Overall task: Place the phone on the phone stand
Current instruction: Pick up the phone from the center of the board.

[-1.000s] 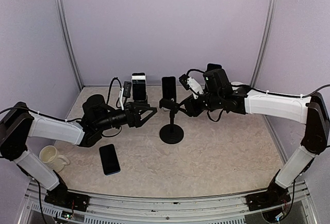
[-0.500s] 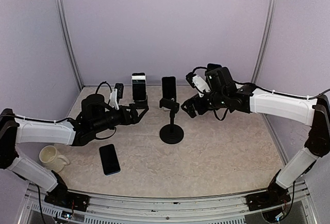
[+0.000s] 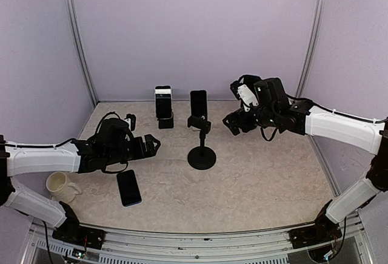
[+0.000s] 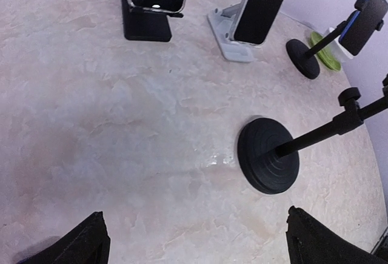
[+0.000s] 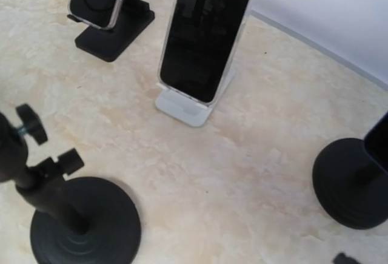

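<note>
Looks barely started tbh. Can see the phone (image 3: 128, 187) lying flat on the table (image 3: 260, 179), near the left gripper (image 3: 151, 145), jaws spread wide, gripping nothing. Same deal with the right gripper (image 3: 233, 123) beside the phone stand (image 3: 201, 156): wide open, empty. Hard to tell from above whether the clamp (image 3: 199, 123) holds anything, probably not. Leaves the pickup, the carry and the seating.
</note>
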You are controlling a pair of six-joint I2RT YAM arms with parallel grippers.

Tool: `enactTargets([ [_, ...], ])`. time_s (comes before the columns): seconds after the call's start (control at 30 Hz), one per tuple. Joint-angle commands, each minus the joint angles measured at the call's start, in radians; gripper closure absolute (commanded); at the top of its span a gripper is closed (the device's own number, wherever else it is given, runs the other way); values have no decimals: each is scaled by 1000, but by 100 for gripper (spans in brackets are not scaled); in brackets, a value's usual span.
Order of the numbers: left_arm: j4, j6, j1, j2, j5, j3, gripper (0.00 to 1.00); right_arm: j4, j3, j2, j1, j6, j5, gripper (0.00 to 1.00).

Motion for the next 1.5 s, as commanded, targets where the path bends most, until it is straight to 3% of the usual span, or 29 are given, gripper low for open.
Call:
enactTargets([
  [0.0, -158, -80, -13, -4, -85, 18, 1, 31, -27, -46, -18, -3, 12, 0],
  [0.37, -440, -268, -105, 64, -234, 71, 1, 50, -51, -60, -25, -6, -25, 0],
  [0.6, -669, -414, -148, 203, -335, 159, 1, 57, -54, -69, -25, -11, -41, 0],
  [0.9, -704, -521, -168, 216, -350, 149, 1, 58, -61, -76, -25, -13, -47, 0],
  [1.47, -614, -541, -144, 231, -298, 44, 1, 63, -66, -76, -25, -13, -77, 0],
])
